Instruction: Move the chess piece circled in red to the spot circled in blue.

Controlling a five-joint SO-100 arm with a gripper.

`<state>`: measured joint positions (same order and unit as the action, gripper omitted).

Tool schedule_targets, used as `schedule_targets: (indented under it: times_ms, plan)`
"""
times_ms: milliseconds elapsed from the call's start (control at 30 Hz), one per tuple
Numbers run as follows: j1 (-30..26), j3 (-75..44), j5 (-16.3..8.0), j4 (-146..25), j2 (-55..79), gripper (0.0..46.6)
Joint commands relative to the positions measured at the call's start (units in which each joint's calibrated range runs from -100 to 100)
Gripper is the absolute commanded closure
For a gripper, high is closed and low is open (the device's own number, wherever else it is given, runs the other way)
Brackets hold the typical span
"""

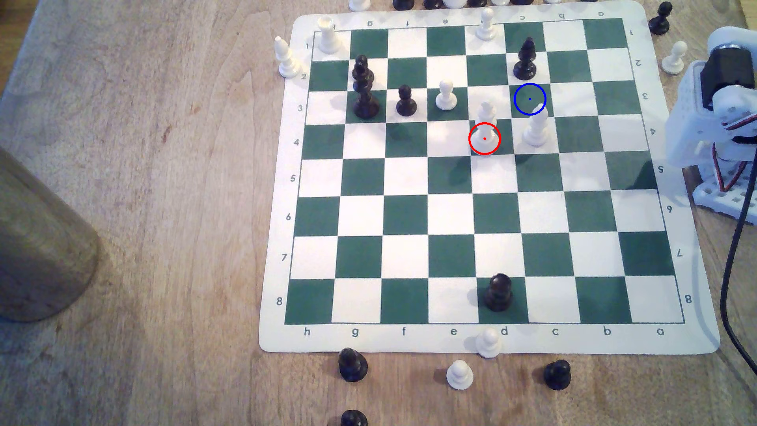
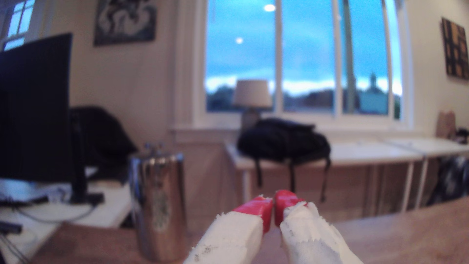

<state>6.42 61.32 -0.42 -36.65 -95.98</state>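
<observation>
White queen apart from hand

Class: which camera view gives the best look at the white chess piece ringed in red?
The exterior view: the red-ringed white piece stands upright on a green square, seen whole from above, diagonally next to the blue-ringed square. The wrist view looks across the room past the shut gripper, not at the board.

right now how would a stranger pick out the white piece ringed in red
On the green and white chess board, find row 4, column d. The chess piece circled in red has a blunt crown-like head, unlike the pointed white piece beside it.
</observation>
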Motion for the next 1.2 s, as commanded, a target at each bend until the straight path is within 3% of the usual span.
schedule_targets:
  times_ms: [0, 200, 367, 633, 900, 1167]
  plan:
    - [0.43, -9.55, 0.00, -18.22, 0.39, 46.4]
    - [-0.20, -8.10, -1.22, -30.10, 0.31, 45.8]
    - [-1.68, -0.58, -1.47, -32.22, 0.65, 36.7]
    - [-4.03, 3.41, -3.52, -28.38, 10.66, 33.9]
    - [-1.61, 11.03, -3.52, -26.08, 11.26, 27.2]
    - [1.13, 14.84, -5.42, -22.48, 12.53, 26.0]
